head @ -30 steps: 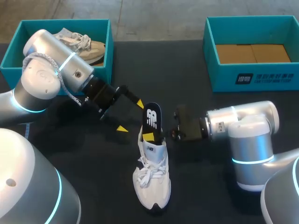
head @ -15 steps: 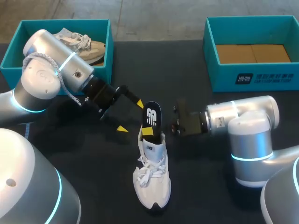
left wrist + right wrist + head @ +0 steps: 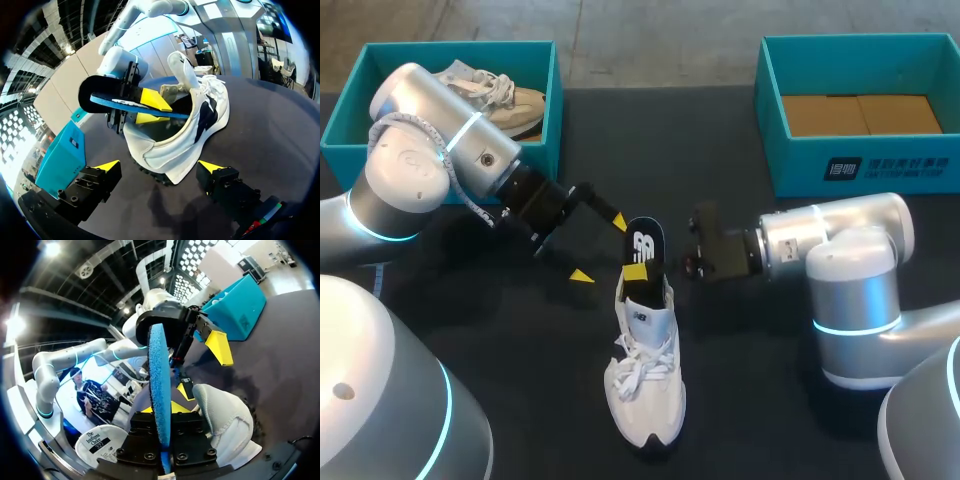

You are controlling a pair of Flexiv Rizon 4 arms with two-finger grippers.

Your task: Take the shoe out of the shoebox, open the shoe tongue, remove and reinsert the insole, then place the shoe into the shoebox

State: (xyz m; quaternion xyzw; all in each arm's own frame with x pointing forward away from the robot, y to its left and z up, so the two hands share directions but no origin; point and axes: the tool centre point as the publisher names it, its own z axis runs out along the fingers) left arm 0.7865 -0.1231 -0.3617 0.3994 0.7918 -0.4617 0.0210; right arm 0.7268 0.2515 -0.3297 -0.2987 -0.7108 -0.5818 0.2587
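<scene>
Head view: white shoe [image 3: 645, 385] on the dark table [image 3: 770, 400], left box [image 3: 556, 110] and right box [image 3: 880, 168] well beyond it. The right gripper [image 3: 638, 270] pinches the insole [image 3: 646, 248] nearly level at the shoe's heel; the left gripper [image 3: 601, 249] gapes wide beside it.

Shoe [image 3: 645, 385] white, white laces, dark outsole. Insole [image 3: 646, 248] dark top with white logo, bright blue underside. Left box [image 3: 557, 100] teal, beige shoe [image 3: 495, 95] inside. Right box [image 3: 860, 165] teal, dark print, brown cardboard floor. Table [image 3: 750, 400] black. Left arm [image 3: 415, 160], right arm [image 3: 855, 255] silver, cyan rings. Left gripper [image 3: 601, 249] black, yellow tips.
</scene>
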